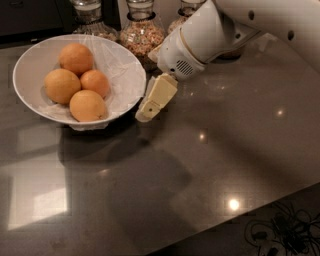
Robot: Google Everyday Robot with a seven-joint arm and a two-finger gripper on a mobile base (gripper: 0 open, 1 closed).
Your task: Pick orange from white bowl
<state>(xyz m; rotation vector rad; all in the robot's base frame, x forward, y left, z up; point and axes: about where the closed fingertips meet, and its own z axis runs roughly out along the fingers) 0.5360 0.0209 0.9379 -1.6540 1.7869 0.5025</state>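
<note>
The white bowl (29,61), wide, shallow and lined with crinkled clear film, sits at the back left of the dark counter. It holds several oranges: one at the back (76,58), one at the left (61,85), a smaller one in the middle (95,82) and one at the front (87,105). My gripper (154,100), cream-coloured on a white arm (200,42), hangs just right of the bowl's right rim, tip pointing down and left, well above the counter. It holds nothing that I can see.
Three glass jars with grainy contents stand behind the bowl: one (90,20), one (142,31) and one (185,12) partly behind the arm. The glossy grey counter (165,180) ends at the front right, where cables (280,232) lie below.
</note>
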